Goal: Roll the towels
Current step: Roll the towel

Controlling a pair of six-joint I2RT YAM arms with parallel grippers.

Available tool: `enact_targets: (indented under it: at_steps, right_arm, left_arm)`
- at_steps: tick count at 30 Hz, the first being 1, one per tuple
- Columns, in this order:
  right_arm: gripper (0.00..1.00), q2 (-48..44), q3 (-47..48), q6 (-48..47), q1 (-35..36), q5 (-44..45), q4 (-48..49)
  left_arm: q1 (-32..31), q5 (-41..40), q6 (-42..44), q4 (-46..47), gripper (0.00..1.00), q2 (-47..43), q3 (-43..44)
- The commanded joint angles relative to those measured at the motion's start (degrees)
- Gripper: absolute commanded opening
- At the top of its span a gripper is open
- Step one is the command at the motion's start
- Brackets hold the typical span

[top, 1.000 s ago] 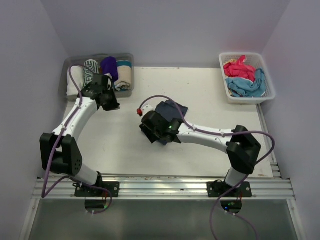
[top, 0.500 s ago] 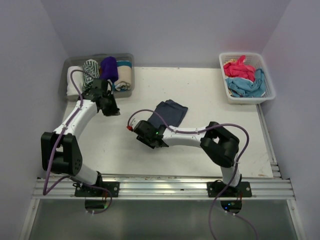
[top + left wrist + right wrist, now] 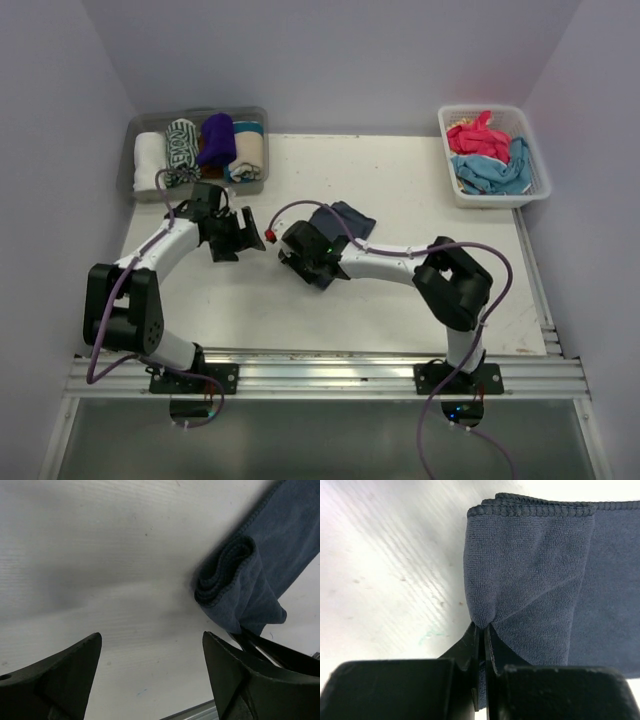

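A dark navy towel (image 3: 345, 217) lies flat in the middle of the table, and in the left wrist view its near end (image 3: 230, 575) curls over in a fold. My right gripper (image 3: 312, 240) (image 3: 482, 627) is shut on that end and pinches a bunch of the navy cloth (image 3: 535, 570) between its fingertips. My left gripper (image 3: 245, 232) (image 3: 150, 645) stands open just left of the fold, low over bare table, with nothing between its fingers. Several rolled towels (image 3: 200, 145) lie side by side at the back left.
The rolled towels sit in a clear plastic tub (image 3: 262, 120) at the table's back left corner. A white lattice basket (image 3: 540, 170) at the back right holds crumpled pink (image 3: 475, 135) and light blue (image 3: 490, 175) towels. Purple walls enclose the table on three sides.
My left gripper has swung right from beside the tub toward the navy towel and opened. My right gripper has come to the towel's near end and shut on it, lifting a fold.
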Motion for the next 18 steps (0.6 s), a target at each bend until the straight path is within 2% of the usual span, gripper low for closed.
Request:
enact_targets:
  at_steps: [1, 10, 14, 18]
  right_arm:
    - [0.00, -4.4, -1.8, 6.3, -3.8, -13.6, 3.9]
    - [0.00, -2.8, -1.6, 15.6, -13.3, -34.0, 7.3]
    - [0.00, -0.6, 1.0, 21.7, -17.1, -44.5, 7.2]
    - [0.00, 1.6, 1.8, 25.7, -20.5, -51.4, 8.7]
  left_arm:
    - [-2.0, 7.5, -1.7, 7.8, 0.86, -2.5, -3.3]
    - [-7.1, 10.3, -7.7, 18.0, 0.87, -0.4, -6.7]
    - [-7.7, 10.9, -8.2, 19.4, 0.85, 0.8, -6.5]
    - [-8.3, 10.7, -8.1, 19.5, 0.88, 1.7, -5.1]
